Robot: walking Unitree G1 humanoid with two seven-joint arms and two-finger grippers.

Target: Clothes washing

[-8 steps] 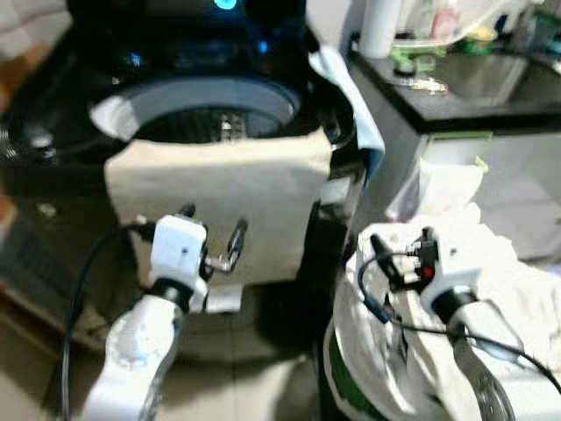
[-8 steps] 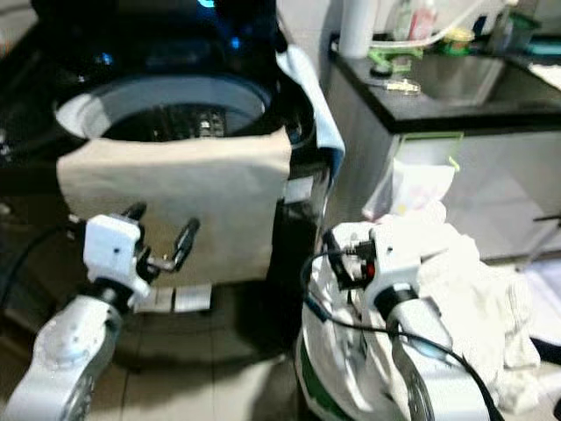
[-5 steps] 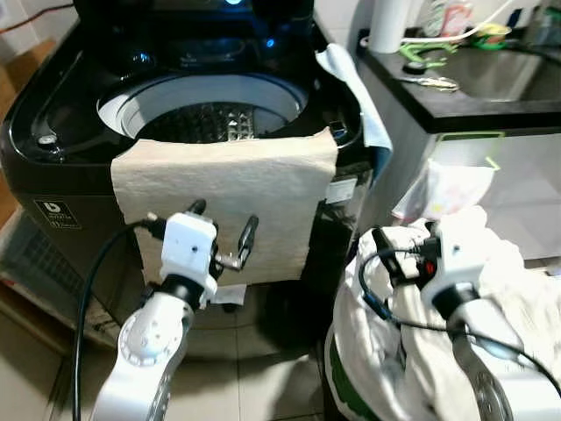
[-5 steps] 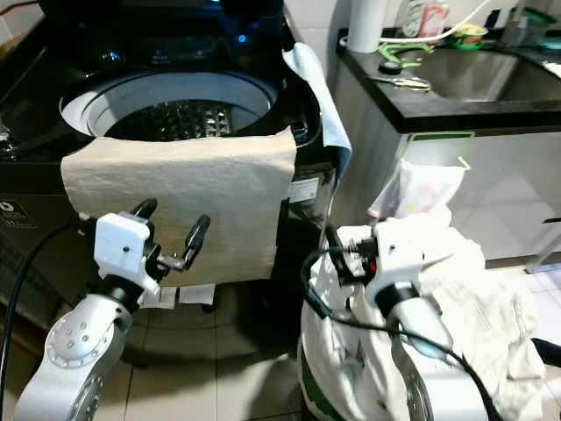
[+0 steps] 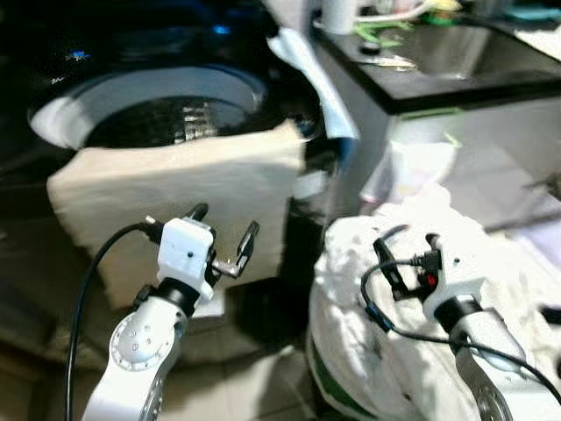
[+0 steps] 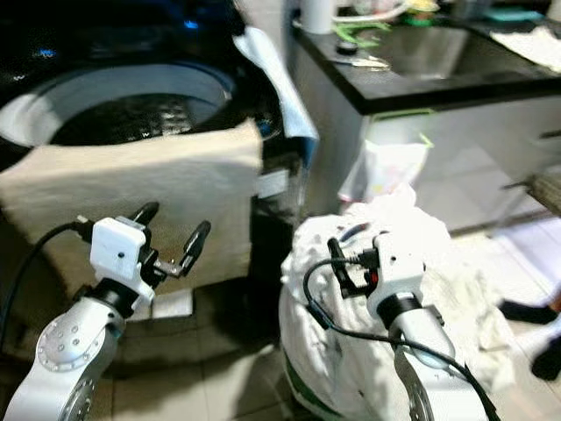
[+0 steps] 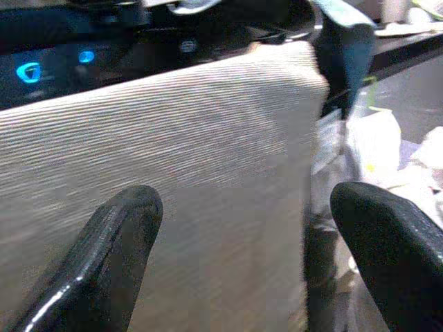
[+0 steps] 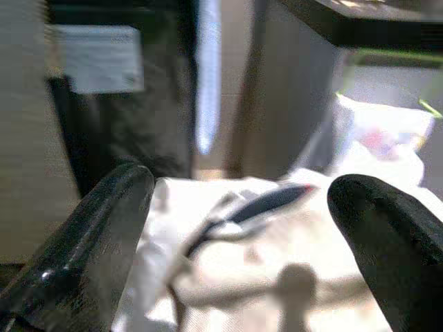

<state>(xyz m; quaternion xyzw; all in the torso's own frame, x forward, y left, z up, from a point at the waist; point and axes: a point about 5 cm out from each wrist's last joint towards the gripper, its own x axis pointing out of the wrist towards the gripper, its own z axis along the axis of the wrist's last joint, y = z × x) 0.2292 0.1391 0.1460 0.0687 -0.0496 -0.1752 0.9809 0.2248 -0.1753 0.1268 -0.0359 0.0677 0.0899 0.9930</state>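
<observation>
- Left eye view: a black top-loading washing machine (image 5: pixel 53 263) stood with its lid up and its steel drum (image 5: pixel 153 123) exposed, a beige ribbed towel (image 5: pixel 175 189) draped over its front rim. The left gripper (image 5: pixel 223 241), fingers spread and holding nothing, hovered just in front of the towel's hanging face. To the right, a heap of white laundry (image 5: pixel 412 289) filled a white-and-green basket (image 5: pixel 329 386) beside the machine.
- Right eye view: the right gripper (image 6: pixel 351 263), likewise released and empty, hung just above the white heap. A black countertop (image 6: pixel 438 79) with a sink ran beyond it, and a pale blue cloth (image 6: pixel 272 79) trailed down the machine's right side.
- Left wrist view: the two black fingers (image 7: pixel 114 242) framed the towel's ribbed weave, close but not touching; blue panel lights (image 7: pixel 31 71) glowed above.
- Right wrist view: the parted fingers (image 8: pixel 97 221) looked down on the white clothes, where a dark, curved strip lay among the folds; what it was could not be told.
- Judged from this, the loading step was under way, with no garment yet gripped. The next move would call for either gripper to close on cloth, then lift it over the rim into the drum.
</observation>
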